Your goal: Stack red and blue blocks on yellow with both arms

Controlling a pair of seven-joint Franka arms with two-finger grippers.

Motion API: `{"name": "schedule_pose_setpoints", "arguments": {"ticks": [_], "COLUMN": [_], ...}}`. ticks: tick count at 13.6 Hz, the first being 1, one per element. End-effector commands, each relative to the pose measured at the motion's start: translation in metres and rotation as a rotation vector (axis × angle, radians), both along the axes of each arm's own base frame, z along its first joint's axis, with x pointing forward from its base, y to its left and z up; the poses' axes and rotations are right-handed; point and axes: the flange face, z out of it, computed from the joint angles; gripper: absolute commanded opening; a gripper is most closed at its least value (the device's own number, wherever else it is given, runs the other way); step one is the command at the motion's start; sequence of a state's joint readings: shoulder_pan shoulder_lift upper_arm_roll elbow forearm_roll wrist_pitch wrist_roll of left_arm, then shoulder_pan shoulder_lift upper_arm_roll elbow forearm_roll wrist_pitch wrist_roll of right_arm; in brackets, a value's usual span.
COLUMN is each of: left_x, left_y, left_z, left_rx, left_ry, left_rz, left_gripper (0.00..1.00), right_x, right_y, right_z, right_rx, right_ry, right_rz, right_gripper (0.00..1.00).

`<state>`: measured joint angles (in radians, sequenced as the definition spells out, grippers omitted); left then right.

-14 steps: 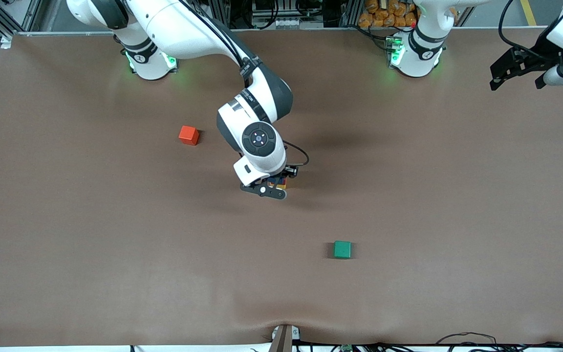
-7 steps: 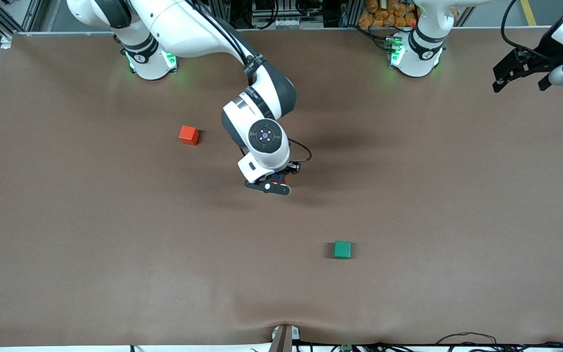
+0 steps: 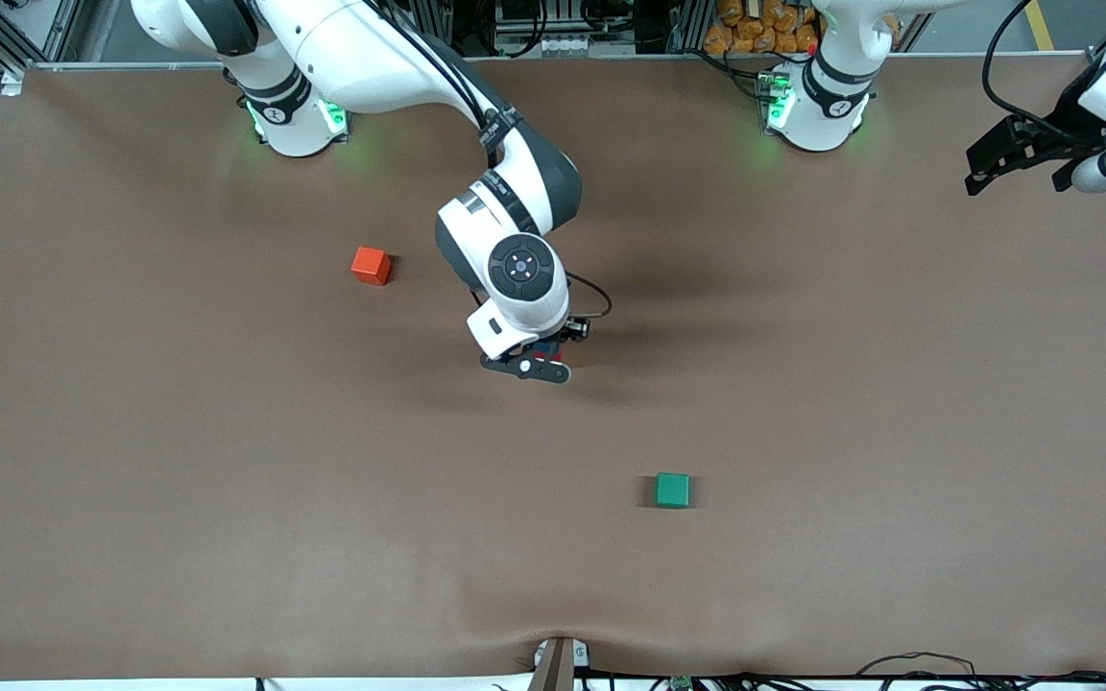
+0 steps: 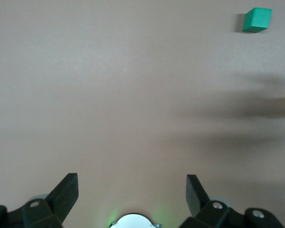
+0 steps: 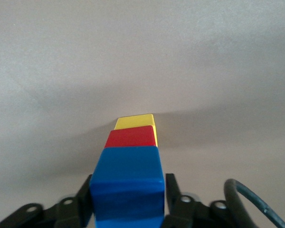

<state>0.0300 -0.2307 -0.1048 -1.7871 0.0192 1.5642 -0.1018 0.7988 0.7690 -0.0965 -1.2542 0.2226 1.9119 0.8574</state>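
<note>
Standing on the red block [image 5: 131,137], which sits on the yellow block [image 5: 135,121], the blue block [image 5: 127,183] lies between the right gripper's [image 5: 128,202] fingers [image 5: 171,190]; whether they clamp it, I cannot tell. The left gripper [image 4: 132,194] waits with fingers apart over the surface [image 3: 227,480].

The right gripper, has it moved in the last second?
No. Against the fixed orange-red cube, the right gripper has kept its place in the front view, staying over the block stack.
</note>
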Motion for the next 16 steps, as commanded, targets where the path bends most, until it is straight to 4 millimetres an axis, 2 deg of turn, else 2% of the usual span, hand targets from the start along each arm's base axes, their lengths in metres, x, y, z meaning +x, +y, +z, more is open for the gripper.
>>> {"name": "schedule_pose_setpoints", "arguments": {"ticks": [1,4,7,10,13,16], "left_x": [0.001,0.000,0.001,0.000,-0.001,-0.002], "left_y": [0.002,-0.001,-0.002,-0.004,-0.005,-0.004], "left_z": [0.005,0.005,0.003,0.003,0.004,0.006], "left_rx": [0.003,0.004,0.002,0.003,0.004,0.003], "left_ry": [-0.002,-0.003,-0.001,0.002,-0.001,-0.004], "left_rz": [0.004,-0.002,-0.004,-0.004,0.007,0.010], "left_gripper": [1.00,1.00,1.00,1.00,1.00,1.00], "right_x": [0.003,0.005,0.024,0.051,0.091,0.101], "right_y": [-0.004,-0.005,-0.028,-0.070,-0.158,-0.210], "right_z": [0.007,0.022,0.051,0.107,0.167,0.189], "right_rx": [-0.002,0.011,0.001,-0.006,0.048,0.022], "right_ry": [-0.005,-0.010,0.023,0.035,0.003,0.017], "right_rz": [0.002,-0.006,-0.034,-0.074,-0.158,-0.134], "right_gripper": [1.00,1.00,1.00,1.00,1.00,1.00]}}
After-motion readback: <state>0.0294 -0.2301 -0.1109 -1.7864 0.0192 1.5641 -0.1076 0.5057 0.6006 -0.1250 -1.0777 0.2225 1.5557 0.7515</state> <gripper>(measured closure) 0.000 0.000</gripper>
